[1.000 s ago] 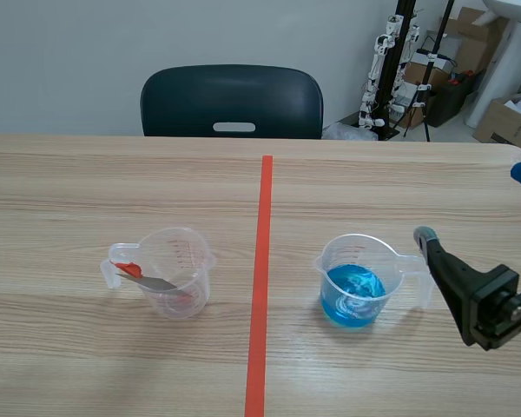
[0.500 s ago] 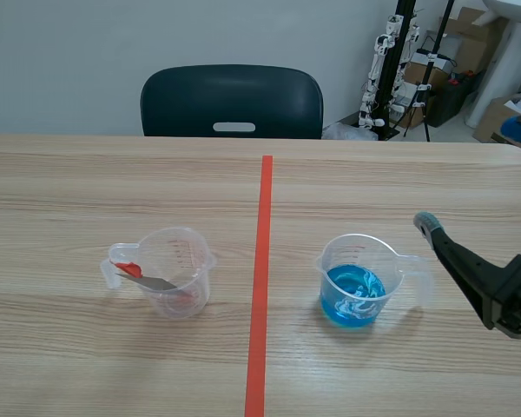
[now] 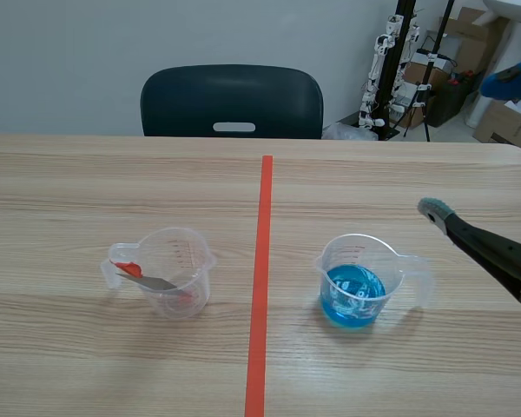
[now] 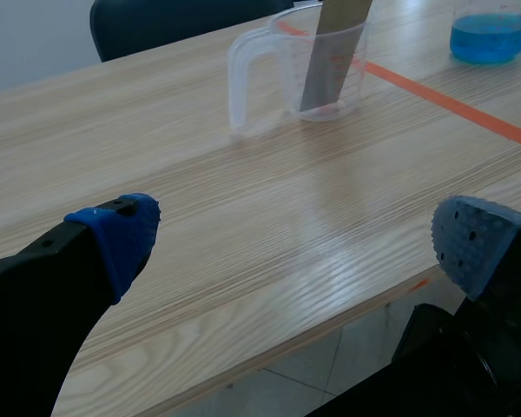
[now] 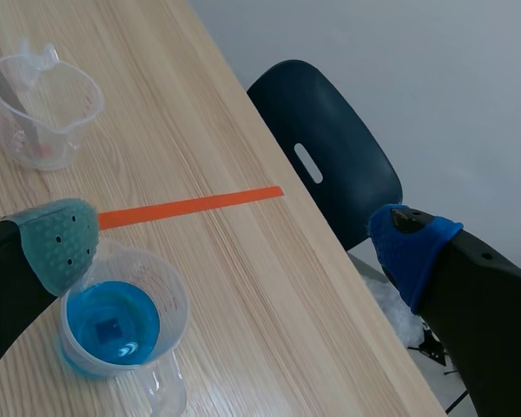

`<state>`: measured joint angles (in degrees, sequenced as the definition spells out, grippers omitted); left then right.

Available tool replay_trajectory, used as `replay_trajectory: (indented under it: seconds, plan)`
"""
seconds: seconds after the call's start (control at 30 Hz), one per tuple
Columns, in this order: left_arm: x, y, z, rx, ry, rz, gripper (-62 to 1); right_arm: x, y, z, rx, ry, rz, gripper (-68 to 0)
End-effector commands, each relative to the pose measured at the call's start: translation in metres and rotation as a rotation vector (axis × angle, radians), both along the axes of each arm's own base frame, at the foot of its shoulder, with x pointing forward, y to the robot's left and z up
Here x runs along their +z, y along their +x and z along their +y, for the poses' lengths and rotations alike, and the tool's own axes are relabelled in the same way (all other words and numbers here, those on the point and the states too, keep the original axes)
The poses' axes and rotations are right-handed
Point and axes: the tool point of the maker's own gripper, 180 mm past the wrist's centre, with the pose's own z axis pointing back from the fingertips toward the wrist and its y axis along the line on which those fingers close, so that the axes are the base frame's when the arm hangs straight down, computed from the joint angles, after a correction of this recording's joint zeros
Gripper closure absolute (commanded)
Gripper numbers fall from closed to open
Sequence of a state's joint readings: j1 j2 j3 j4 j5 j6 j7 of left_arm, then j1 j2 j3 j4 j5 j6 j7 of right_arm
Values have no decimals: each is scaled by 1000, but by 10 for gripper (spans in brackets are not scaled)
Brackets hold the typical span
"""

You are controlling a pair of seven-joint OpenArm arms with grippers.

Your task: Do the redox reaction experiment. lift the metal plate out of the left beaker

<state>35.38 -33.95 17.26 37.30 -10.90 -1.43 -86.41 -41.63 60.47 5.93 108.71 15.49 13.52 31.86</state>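
The left beaker (image 3: 169,269) is a clear cup standing on the wooden table (image 3: 69,182). It is at 9 o'clock from the red tape line (image 3: 260,287), and its handle points to 9 o'clock too. The metal plate (image 3: 144,279) is inside this cup. It leans over, with its red end up on the rim by the handle and its grey end down in the cup. Nothing is touching it.

At 3 o'clock from the tape line stands the right beaker (image 3: 361,278). It has blue liquid (image 3: 354,294) in the bottom, and its handle points to 3 o'clock.

The right gripper (image 5: 234,243) has its two fingers spread wide, and it holds nothing. In the scene view one of its fingers (image 3: 436,212), with a grey-green pad, is at 2 o'clock from the right beaker. It is near the handle but not touching it.

The left gripper (image 4: 291,243) also has its fingers wide apart with nothing between them. It hangs by the near edge of the table. The left beaker is at 12 o'clock from it, well apart, and the metal plate can be seen sticking up past the rim.

A dark chair (image 3: 232,100) stands behind the table at 12 o'clock.
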Motion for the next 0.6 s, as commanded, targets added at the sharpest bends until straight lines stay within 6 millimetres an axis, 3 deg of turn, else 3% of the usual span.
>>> replay_trajectory:
  seconds: [0.0,0.57]
  plan:
    - [11,4,-5,-11,-27,-62,-623,11,2,4,22,8,-31,-679]
    - [18,41,-25,0,-190,-130,-623,14,17,6,107,-160,-1,-679]
